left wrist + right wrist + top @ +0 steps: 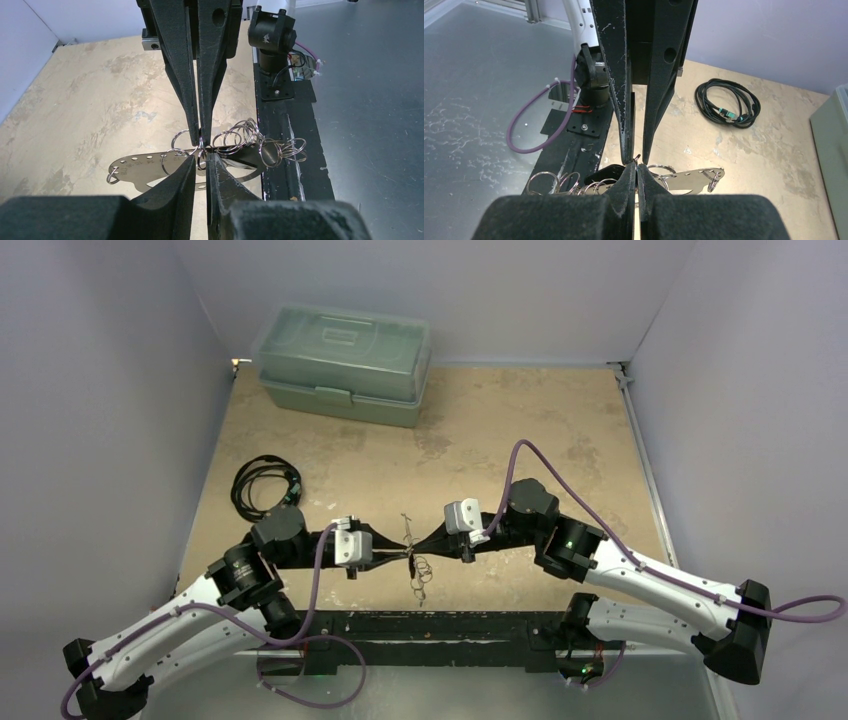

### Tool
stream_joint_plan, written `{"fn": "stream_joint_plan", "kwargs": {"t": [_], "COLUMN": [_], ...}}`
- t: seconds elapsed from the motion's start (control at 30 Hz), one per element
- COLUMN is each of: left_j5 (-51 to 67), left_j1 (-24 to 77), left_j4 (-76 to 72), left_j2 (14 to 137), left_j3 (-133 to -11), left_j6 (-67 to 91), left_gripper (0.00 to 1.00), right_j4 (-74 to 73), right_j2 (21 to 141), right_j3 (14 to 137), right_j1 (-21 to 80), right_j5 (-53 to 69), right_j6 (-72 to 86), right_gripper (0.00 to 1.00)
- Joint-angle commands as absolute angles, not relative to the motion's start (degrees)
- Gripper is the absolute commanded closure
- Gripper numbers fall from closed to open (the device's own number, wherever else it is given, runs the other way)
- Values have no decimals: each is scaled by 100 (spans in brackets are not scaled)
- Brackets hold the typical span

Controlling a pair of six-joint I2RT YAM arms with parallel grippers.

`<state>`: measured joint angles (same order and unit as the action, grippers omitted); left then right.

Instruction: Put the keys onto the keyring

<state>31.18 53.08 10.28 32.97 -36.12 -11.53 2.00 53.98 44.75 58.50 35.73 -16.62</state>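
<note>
The keyring [420, 570] hangs between both grippers high above the table's near edge. In the left wrist view it is a flat silvery piece with holes [145, 164] carrying a cluster of small metal rings [247, 137]. A dark-headed key [244, 156] lies among those rings. My left gripper [201, 156] has its jaws nearly together on one small ring. My right gripper [636, 167] is pinched shut on the same small ring from the other side. Both gripper tips meet at the middle of the top view, left gripper [398, 558] and right gripper [420, 553]. The silvery piece also shows in the right wrist view [691, 179].
A pale green lidded box [345, 365] stands at the back left. A coiled black cable [265, 485] lies on the left of the tan table top [520, 430]. The black base rail [430, 625] runs along the near edge, right under the hanging rings.
</note>
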Motion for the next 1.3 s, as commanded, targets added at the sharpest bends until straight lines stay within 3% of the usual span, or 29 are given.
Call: {"fn": "stream_joint_plan", "kwargs": {"t": [0.0,0.1,0.97,1.13,1.27], "left_j5": [3242,3200,2981,2994,2990], "left_j1": [5336,5336,5335,5335,5338], "left_j4": [800,804,843,812,809], "left_j2": [3328,3348,3082,3061,3025], "left_j3": [-3604,-3604,-3560,-3578,-3607], "left_j6": [-1085,-1081,-1031,-998,-954], "left_gripper": [91,100,100,69,61], "right_j4": [344,335,685,670,668], "right_j2": [5282,5276,4921,4956,4983], "right_j3": [4649,4646,4438,4447,4456], "right_j1": [5870,5867,5870,5865,5864], "right_j5": [3691,3683,3472,3472,3472], "right_j6": [-1723,-1718,-1596,-1607,-1618], "right_gripper": [100,100,100,100,100]}}
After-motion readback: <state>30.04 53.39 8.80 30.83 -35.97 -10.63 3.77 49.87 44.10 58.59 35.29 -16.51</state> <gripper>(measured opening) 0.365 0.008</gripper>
